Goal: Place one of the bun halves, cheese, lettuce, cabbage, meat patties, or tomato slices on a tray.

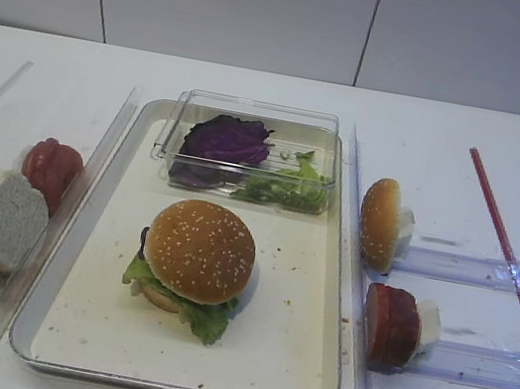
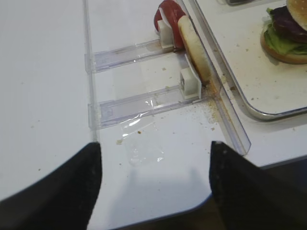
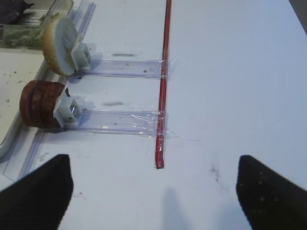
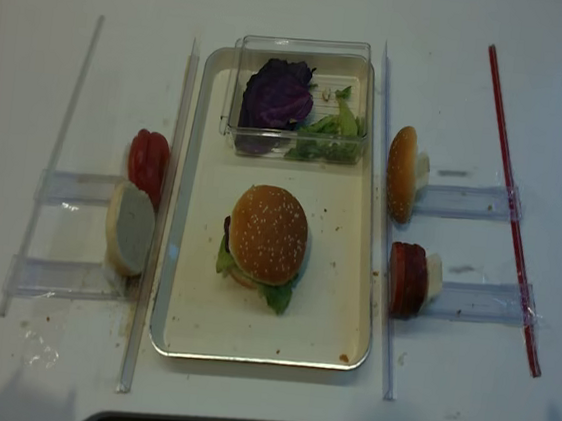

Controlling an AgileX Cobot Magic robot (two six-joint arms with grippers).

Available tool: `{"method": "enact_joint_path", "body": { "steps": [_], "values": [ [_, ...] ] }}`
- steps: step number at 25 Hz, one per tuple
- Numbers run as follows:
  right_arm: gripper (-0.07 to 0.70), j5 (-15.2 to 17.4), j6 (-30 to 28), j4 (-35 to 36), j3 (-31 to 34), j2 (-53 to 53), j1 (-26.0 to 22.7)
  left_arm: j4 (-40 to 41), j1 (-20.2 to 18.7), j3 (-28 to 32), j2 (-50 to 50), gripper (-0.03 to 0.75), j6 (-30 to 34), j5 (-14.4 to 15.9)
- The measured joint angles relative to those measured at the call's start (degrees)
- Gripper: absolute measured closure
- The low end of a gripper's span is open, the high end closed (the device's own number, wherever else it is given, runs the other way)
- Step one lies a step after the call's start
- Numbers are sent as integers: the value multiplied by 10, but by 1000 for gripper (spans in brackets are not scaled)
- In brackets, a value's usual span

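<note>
A white tabletop backed by pale wall panels holds a shiny-rimmed cream tray, where the sesame-seeded bun top caps a stack fringed with frilly lettuce. Purple cabbage and green lettuce share a clear plastic box at the tray's far end. The right gripper, spread wide, and left gripper, partly open, both hover over bare table, well apart from the tray, beside clear acrylic rails.

Sesame bun top on tray
</note>
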Motion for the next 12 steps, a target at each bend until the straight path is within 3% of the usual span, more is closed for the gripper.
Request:
{"method": "enact_joint_path", "body": {
  "steps": [12],
  "values": [
    [-59, 0, 0, 0, 0, 0, 0, 0, 0, 0, 0, 276, 0, 0]
  ]
}}
